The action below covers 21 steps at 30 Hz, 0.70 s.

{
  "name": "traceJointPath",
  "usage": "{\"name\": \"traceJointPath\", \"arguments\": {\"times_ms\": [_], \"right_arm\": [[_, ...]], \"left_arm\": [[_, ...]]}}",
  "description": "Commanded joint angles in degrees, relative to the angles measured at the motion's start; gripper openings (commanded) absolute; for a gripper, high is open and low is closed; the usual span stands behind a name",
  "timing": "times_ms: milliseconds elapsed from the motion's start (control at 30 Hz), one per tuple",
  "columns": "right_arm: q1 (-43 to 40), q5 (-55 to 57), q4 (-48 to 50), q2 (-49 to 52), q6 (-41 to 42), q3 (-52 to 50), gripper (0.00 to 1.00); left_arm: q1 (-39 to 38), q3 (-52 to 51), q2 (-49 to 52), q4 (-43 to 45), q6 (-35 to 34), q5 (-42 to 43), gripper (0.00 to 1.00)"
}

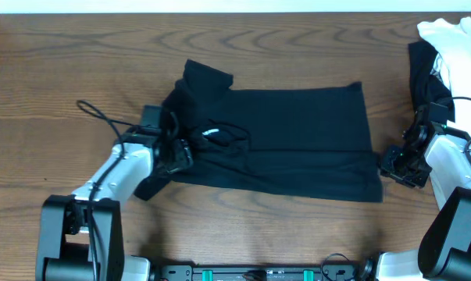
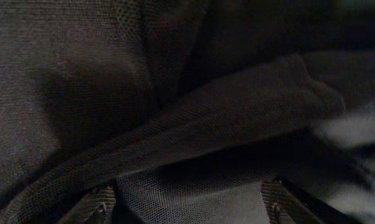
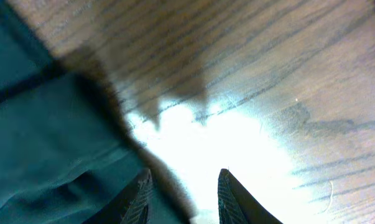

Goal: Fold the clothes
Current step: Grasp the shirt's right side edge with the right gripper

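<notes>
The black shirt (image 1: pixel 297 133) lies on the worktop (image 1: pixel 63 62), my left jaws spread over its bunched side, my right jaws spread beside its corner, where closing might grab bare wood.

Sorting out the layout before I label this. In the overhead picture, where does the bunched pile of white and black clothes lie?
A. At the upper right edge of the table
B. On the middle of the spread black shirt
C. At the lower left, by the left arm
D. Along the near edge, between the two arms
A: the bunched pile of clothes sits at the table's upper right edge, apart from the spread black T-shirt.
</notes>
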Motion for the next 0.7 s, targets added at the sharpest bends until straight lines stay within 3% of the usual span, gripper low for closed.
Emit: {"name": "traceJointPath", "arguments": {"times_ms": [0,433,667], "right_arm": [[-0.4,0.4,-0.4,0.4,1.2,-0.3,0.33],[-0.3,-13.0,0.4,0.4,-5.7,2.1,0.29],[0.3,-13.2,1.3,0.4,-9.2,2.3,0.26]], "left_arm": [[4.1,-4.3,6.0,-1.2,2.8,-3.2,0.78],[3.6,-4.3,6.0,-2.9,5.7,1.8,0.78],[3.6,-4.3,6.0,-4.2,5.7,1.8,0.78]]}}
